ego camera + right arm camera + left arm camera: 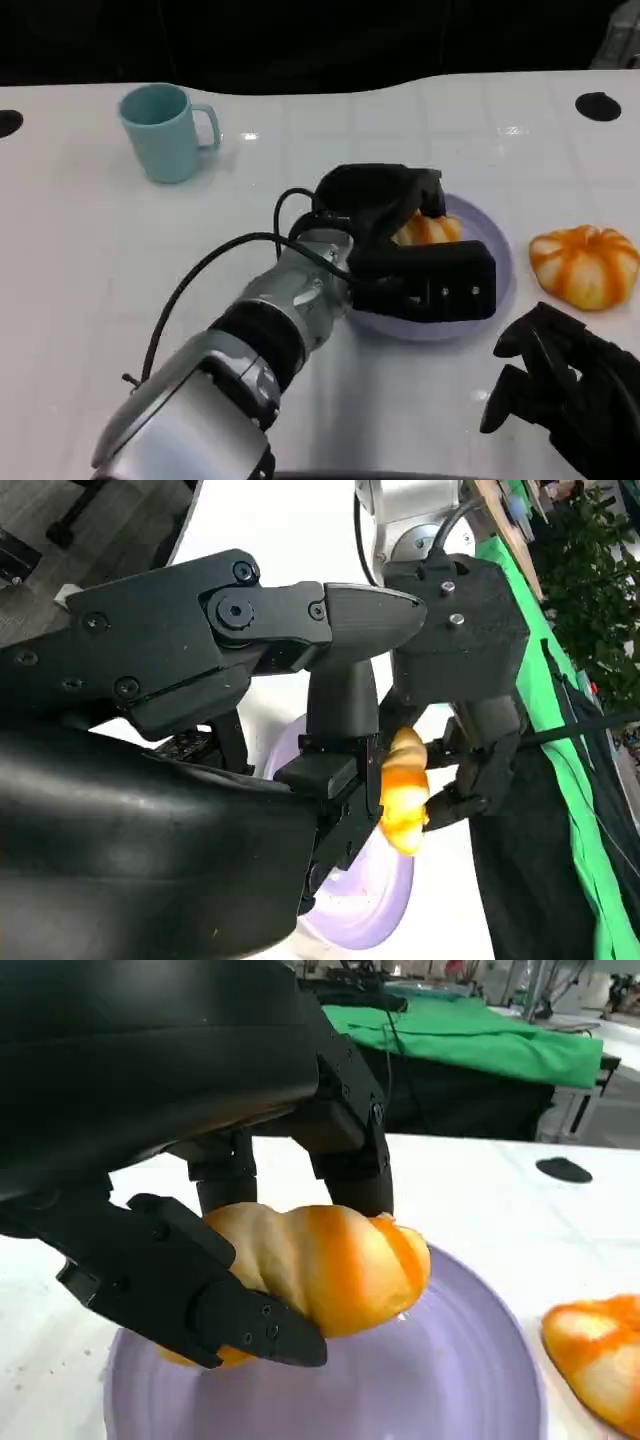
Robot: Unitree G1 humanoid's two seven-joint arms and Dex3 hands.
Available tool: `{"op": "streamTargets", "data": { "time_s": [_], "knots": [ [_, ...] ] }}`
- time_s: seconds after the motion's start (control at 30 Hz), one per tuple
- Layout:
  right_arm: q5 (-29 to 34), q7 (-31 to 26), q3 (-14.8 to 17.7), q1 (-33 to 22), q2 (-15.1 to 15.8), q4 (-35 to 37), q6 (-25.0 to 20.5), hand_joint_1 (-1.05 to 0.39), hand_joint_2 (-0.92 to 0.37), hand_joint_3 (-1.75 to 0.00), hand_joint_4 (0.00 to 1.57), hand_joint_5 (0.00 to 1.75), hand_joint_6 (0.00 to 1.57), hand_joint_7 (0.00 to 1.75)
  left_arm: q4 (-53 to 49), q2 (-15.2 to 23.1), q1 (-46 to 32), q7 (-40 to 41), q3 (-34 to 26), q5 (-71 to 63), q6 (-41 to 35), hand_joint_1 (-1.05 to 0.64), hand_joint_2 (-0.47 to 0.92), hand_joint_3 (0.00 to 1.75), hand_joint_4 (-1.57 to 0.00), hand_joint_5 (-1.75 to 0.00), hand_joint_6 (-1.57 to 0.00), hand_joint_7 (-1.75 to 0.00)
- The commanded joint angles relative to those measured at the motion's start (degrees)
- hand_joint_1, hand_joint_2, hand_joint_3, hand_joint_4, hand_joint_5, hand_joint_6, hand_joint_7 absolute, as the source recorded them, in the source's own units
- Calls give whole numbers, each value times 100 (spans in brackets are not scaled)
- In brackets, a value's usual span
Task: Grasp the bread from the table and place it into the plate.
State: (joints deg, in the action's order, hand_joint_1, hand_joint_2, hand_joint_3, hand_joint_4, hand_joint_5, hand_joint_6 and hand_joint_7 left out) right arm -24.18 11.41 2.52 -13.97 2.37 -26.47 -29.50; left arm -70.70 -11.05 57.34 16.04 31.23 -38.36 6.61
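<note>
A twisted orange and yellow bread is gripped by my left hand, whose fingers close around it from both sides. The bread is held low over the lilac plate; I cannot tell whether it touches the plate. In the right wrist view the bread hangs over the plate under the left hand. My right hand rests near the table's front right corner, its fingers loosely bent and holding nothing.
A round orange-striped bun lies on the white table just right of the plate and is seen again in the left wrist view. A teal mug stands far back left. A dark hole marks the back right.
</note>
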Motion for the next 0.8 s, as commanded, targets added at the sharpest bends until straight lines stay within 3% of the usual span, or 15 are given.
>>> {"op": "streamTargets", "data": {
  "time_s": [0.03,0.1,0.13,0.23,0.33,0.53,0.8],
  "knots": [
    [12,14,-15,-41,48,-61,118,-44,-92,-38,63,175,47,164,-84,-83,271,-315,-151,212,-57,-24,89,6,-75,-164,-89,-45],
    [-6,25,-14,-40,41,-51,135,-44,-92,-39,63,175,47,164,-91,-99,314,-573,-177,261,-91,-28,92,13,-66,-151,-85,-26],
    [-10,24,-14,-39,41,-47,141,-44,-92,-39,63,175,47,164,-95,-100,339,-716,-165,257,-120,-31,92,19,-58,-134,-79,-18],
    [-19,48,-14,-40,50,-19,188,-45,-92,-38,63,175,47,164,-104,-84,392,-1098,-135,265,-167,-49,92,33,-45,-62,-58,-3],
    [-21,23,-12,-41,46,-30,174,-45,-92,-38,63,175,47,164,-121,-49,448,-1621,-167,350,-189,-62,92,40,-32,-31,-37,0],
    [-47,23,8,-18,47,-9,151,-45,-92,-38,63,175,47,164,-136,29,589,-2457,-124,343,-356,-79,92,49,-7,-12,-20,0],
    [-65,36,41,7,57,36,148,-44,-92,-37,64,175,48,164,27,394,660,-3400,-322,556,-272,-93,92,53,-2,-6,-16,-1]
  ]
}}
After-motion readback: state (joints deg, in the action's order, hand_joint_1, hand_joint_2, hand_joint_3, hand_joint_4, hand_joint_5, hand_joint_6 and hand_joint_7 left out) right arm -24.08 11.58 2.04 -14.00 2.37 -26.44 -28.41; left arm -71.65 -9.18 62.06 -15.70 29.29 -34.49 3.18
